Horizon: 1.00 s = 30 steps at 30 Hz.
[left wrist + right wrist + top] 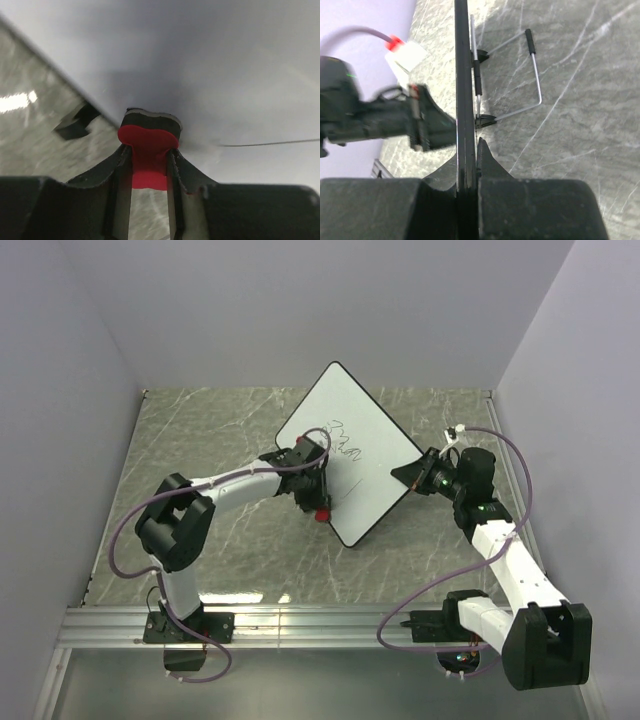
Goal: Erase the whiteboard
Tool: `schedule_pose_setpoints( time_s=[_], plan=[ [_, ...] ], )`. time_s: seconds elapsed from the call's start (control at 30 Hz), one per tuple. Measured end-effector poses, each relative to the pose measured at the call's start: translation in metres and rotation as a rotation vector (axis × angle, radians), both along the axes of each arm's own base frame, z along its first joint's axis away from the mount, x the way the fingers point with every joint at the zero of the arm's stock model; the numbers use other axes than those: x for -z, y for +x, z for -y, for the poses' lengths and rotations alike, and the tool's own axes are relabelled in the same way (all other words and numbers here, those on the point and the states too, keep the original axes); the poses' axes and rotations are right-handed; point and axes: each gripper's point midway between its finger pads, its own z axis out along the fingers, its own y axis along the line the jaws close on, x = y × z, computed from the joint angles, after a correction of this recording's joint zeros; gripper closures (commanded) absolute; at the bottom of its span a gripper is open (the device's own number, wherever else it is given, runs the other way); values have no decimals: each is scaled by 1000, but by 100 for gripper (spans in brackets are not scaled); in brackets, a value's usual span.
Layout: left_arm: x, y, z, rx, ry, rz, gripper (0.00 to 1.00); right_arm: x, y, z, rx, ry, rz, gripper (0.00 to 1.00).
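Clamping right jaws on the whiteboard [375, 475] edge, steadying it tilted at mid-worktop [200, 440] against the wiping push. Squeezing left jaws around the red-and-black eraser [148, 145], pressing its pad to the board's lower face, scribbles [342, 445] still waiting above.

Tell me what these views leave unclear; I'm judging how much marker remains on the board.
Top view: scribble on the whiteboard too small to read; left gripper covers most of the eraser.
Left wrist view: eraser hides the board under it; the surface is blurred.
Right wrist view: board seen edge-on, its face hidden.
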Motion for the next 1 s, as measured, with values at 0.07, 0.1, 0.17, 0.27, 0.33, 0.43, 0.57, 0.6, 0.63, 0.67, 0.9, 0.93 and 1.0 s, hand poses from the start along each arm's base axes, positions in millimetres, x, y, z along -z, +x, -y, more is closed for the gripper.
schedule_pose_setpoints(
  time_s=[0.07, 0.1, 0.17, 0.27, 0.33, 0.43, 0.57, 0.6, 0.63, 0.67, 0.9, 0.93, 1.0],
  plan=[
    [18, -14, -14, -9, 49, -49, 100, -1, 0, -1, -15, -12, 20, 100],
    [26, -19, -20, -13, 77, -72, 100, -2, 0, -2, -23, -16, 29, 100],
    [34, -24, -23, -17, 106, -97, 100, -4, 0, -5, -41, -31, 55, 100],
    [35, -26, -23, -16, 160, -99, 100, -6, -1, -7, -52, -39, 70, 100],
    [33, -26, -22, -12, 204, -100, 100, -6, -1, -7, -52, -39, 73, 100],
    [28, -26, -21, -8, 257, -107, 100, -6, -1, -7, -51, -39, 73, 100],
    [15, -25, -14, -7, 258, -102, 100, -6, -1, -8, -44, -34, 65, 100],
    [11, -24, -10, -11, 247, -96, 100, -6, 0, -8, -42, -32, 64, 100],
    [8, -23, -9, -17, 238, -93, 100, -6, 0, -8, -40, -30, 62, 100],
    [5, -22, -7, -24, 228, -89, 100, -6, 0, -8, -37, -27, 59, 100],
    [-39, -5, 18, -98, 28, 17, 100, -5, -1, -9, -10, 6, 14, 100],
    [-49, -2, 22, -108, -23, 43, 100, -5, -1, -10, -3, 14, 3, 100],
    [-63, 0, 29, -119, -105, 78, 100, -4, -1, -10, 6, 23, -10, 100]
  ],
)
